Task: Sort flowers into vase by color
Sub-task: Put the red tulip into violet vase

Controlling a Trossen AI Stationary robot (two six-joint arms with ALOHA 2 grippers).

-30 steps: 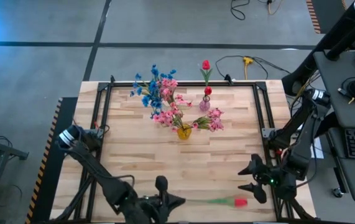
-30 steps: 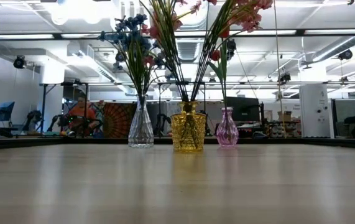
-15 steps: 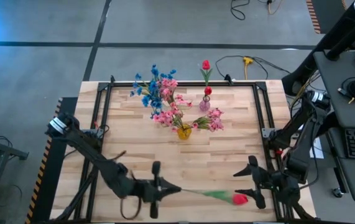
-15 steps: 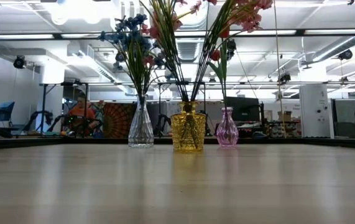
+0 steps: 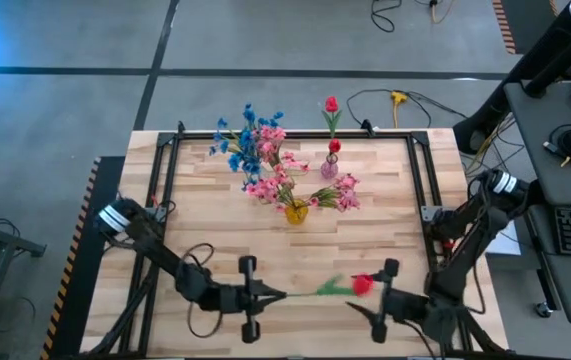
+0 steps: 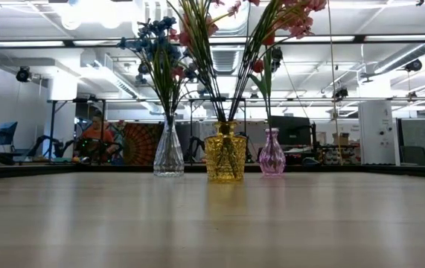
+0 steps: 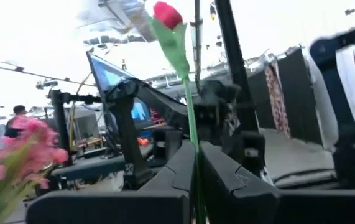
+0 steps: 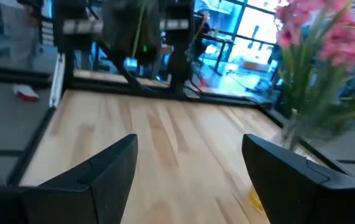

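A red flower with a bud (image 5: 363, 284) and a thin green stem (image 5: 317, 291) hangs over the table's near part, with my left gripper (image 5: 268, 295) shut on the stem. In the left wrist view the bud (image 7: 168, 14) stands high beyond the fingers. Just right of the bud, my right gripper (image 5: 377, 293) stands open, its fingers (image 8: 106, 167) wide apart with nothing between them. Farther back stand a clear vase (image 6: 168, 152) with blue flowers (image 5: 237, 142), a yellow vase (image 5: 296, 212) with pink flowers (image 5: 270, 170) and a purple vase (image 5: 329, 168) with red flowers (image 5: 331, 104). My left gripper pinches the stem's lower part (image 7: 196, 163) between its two fingers (image 7: 172, 177). The fingers point toward the table's right edge, tipped a little upward, and lie along the stem. The flower juts out past the fingertips, bud foremost, lifted clear of the table.
The three vases stand in a row at the table's far middle. A black frame (image 5: 165, 200) runs along the table's left, right and far edges. Bare wood (image 5: 365, 240) lies between the vases and both grippers. A person (image 6: 93, 134) sits in the room beyond the table.
My left gripper has gone a little toward the far edge and tipped upward, still shut on the stem. The flower has swung with it, its bud rising and going left and away from the near edge. My right gripper has gone left toward the bud and rolled, staying open.
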